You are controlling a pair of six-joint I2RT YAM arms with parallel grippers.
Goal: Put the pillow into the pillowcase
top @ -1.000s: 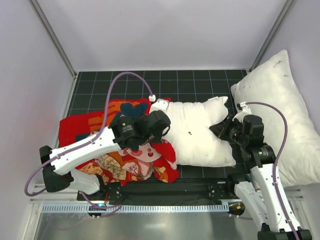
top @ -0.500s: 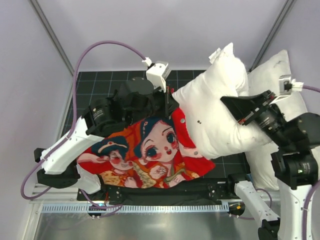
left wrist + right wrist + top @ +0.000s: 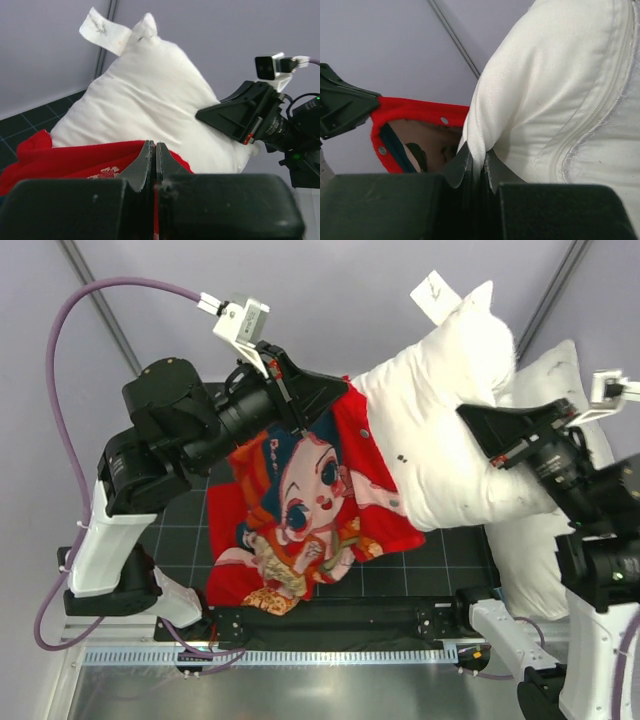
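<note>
The red pillowcase [image 3: 310, 490] with its cartoon children hangs in the air from its upper rim, which my left gripper [image 3: 343, 390] is shut on. The left wrist view shows those jaws [image 3: 153, 147] pinched on the red fabric [image 3: 75, 157]. The plump white pillow [image 3: 440, 430] is lifted off the table, its tag [image 3: 432, 290] at the top and its lower left end inside the case's mouth. My right gripper [image 3: 464, 414] is shut on a fold of the pillow [image 3: 545, 90], as the right wrist view shows [image 3: 477, 160]. The case's pink inside [image 3: 420, 137] gapes beside it.
A larger white pillow [image 3: 535, 570] leans at the right wall behind my right arm. The black gridded mat [image 3: 185, 525] covers the table below the hanging case. Grey walls stand close on the left, at the back and on the right.
Both arms have risen. The pillowcase has been lifted off the mat and now hangs from the left gripper. The pillow has gone up and to the right, tilted steeply.
</note>
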